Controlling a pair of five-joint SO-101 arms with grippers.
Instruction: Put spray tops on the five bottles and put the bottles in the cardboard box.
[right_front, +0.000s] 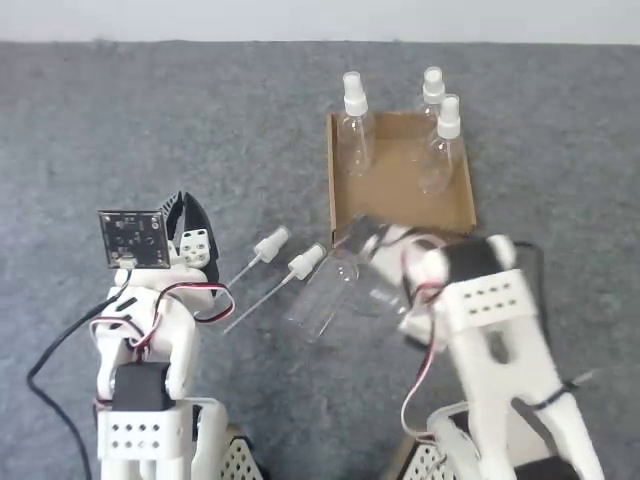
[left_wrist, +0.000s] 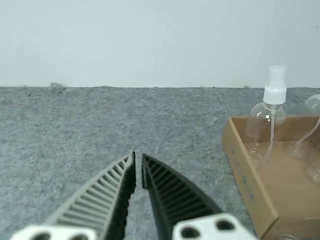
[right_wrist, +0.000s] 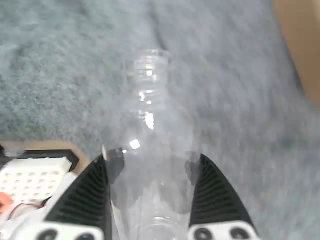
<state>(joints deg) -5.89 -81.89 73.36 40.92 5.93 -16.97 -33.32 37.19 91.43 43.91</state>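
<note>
The right gripper (right_wrist: 152, 159) clamps an uncapped clear plastic bottle (right_wrist: 148, 100) by its body, near the cardboard box (right_front: 395, 175). The bottle looks light, slick and squashable, so it wants a gentle hold below the shoulder. The left gripper (left_wrist: 139, 161) is empty, closed to a sliver. Two spray tops (right_front: 272, 243) lie on the open desk (right_front: 150, 120) between the arms.

Both arms are built of white printed plastic. The left arm (right_front: 150, 345) and the right arm (right_front: 500, 330) carry blocks dotted with rows of small holes, above perforated bases (right_front: 235, 460). Thin red, white and black wires (right_front: 195, 292) loop along the joints, and a thicker black cable (right_front: 55, 355) trails from the left arm, whose wrist bears a square black circuit board (right_front: 133, 238). The left gripper (left_wrist: 138, 159) and the right gripper (right_wrist: 152, 160) have black ribbed fingers (left_wrist: 170, 195) on white mounts with round screw holes.
</note>
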